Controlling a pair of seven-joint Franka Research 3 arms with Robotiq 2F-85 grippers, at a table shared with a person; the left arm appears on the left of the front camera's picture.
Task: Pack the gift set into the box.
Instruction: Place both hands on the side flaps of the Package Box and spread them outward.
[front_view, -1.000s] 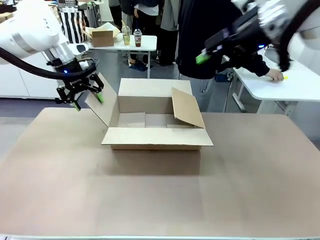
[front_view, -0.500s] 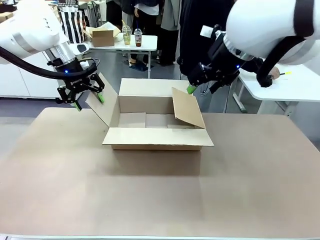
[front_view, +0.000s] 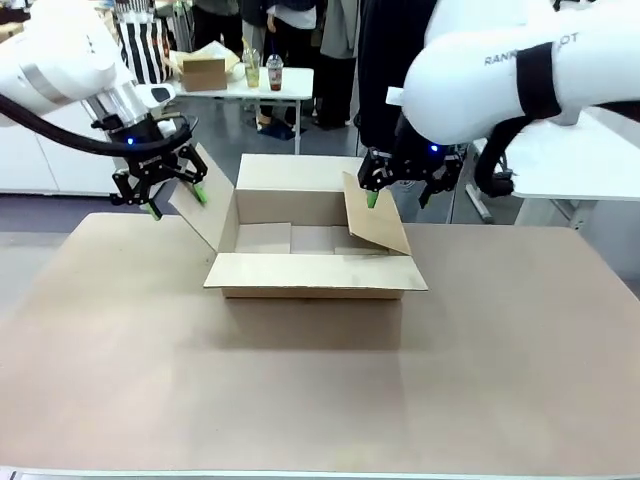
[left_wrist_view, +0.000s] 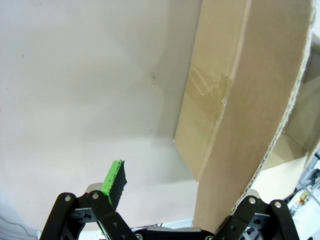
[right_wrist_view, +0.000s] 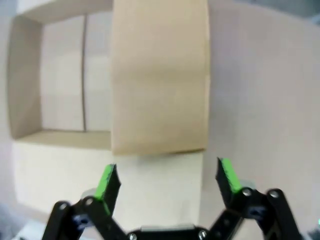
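The box (front_view: 312, 272) stands open in the middle of the table, with nothing showing inside it. My left gripper (front_view: 177, 203) is open and straddles the raised left flap (front_view: 200, 213). In the left wrist view that flap (left_wrist_view: 250, 100) runs up between my gripper's (left_wrist_view: 182, 192) jaws, close to the right one. My right gripper (front_view: 397, 197) hangs open just above and behind the slanted right flap (front_view: 375, 217). The right wrist view looks down past the open gripper (right_wrist_view: 167, 180) at that flap (right_wrist_view: 160, 75) and the bare box floor (right_wrist_view: 62, 75). The gift set is out of view.
A person in dark clothes (front_view: 385, 60) stands behind the box. A white table (front_view: 570, 165) is at the far right. Another white table at the back holds a small cardboard box (front_view: 205, 72) and two cups (front_view: 263, 72). Bare brown tabletop (front_view: 320, 390) surrounds the box.
My right arm has swung down from the upper right to the box's right flap, gripper open. The left gripper has stayed at the left flap.
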